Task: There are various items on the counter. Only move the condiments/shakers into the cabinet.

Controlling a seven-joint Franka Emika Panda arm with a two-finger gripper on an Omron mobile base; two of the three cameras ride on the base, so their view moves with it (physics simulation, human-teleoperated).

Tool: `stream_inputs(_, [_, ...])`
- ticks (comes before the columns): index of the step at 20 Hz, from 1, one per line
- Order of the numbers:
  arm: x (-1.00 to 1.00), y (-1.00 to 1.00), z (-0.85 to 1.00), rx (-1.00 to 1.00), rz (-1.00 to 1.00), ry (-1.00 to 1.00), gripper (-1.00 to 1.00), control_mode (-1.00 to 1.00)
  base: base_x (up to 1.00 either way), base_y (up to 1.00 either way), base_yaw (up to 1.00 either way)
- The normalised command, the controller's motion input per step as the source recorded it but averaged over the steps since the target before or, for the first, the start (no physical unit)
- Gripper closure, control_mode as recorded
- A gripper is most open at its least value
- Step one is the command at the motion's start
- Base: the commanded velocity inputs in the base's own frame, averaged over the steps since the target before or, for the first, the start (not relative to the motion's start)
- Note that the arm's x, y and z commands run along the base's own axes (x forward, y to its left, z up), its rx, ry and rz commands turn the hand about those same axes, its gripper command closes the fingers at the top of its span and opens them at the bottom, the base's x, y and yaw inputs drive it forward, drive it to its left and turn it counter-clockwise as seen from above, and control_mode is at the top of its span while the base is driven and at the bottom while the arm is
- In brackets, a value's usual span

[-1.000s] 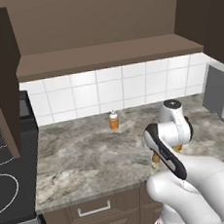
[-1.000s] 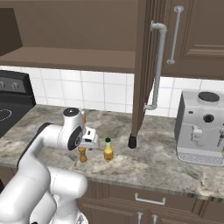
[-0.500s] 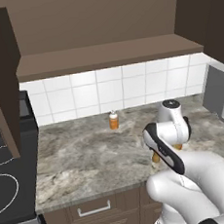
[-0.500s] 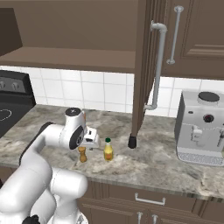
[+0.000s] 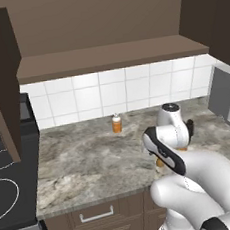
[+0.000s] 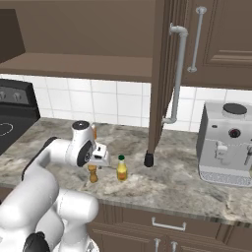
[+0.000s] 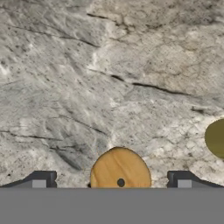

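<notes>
Hovering over the brown shaker (image 7: 120, 169), the gripper (image 7: 111, 179) has both fingers (image 7: 41, 178) spread wide, one at 9 and one at 3 o'clock of the shaker's round top, neither touching it (nothing grasped). In the right base view the gripper (image 6: 100, 156) sits just above the shaker (image 6: 92, 173) on the counter (image 6: 177, 184). The yellow squeeze bottle (image 6: 121, 168) stands just beside the shaker at its 3 o'clock, apart from it. The black shaker (image 6: 148, 158) stands farther along, under the open cabinet door (image 6: 165, 69). An orange bottle (image 5: 117, 123) stands near the tiled wall (image 5: 109, 92). The cabinet shelf (image 5: 105, 55) sits above, and a coffee machine (image 6: 226, 142) at the counter's 3 o'clock end.
</notes>
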Motion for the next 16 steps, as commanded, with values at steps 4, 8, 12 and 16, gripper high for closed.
stream_inputs(4, [0.00, 0.09, -0.29, 0.00, 0.00, 0.00, -1.00, -1.00, 0.00, 0.00, 0.00])
stream_inputs(8, [0.00, 0.02, -0.41, 0.00, 0.00, 0.00, -1.00, -1.00, 0.00, 0.00, 0.00])
stream_inputs(12, [0.00, 0.00, -0.22, 0.00, 0.00, 0.00, -1.00, -1.00, 0.00, 0.00, 0.00])
stream_inputs(16, [0.00, 0.00, -0.17, -0.03, 0.00, 0.00, -1.00, -1.00, 0.00, 0.00, 0.00])
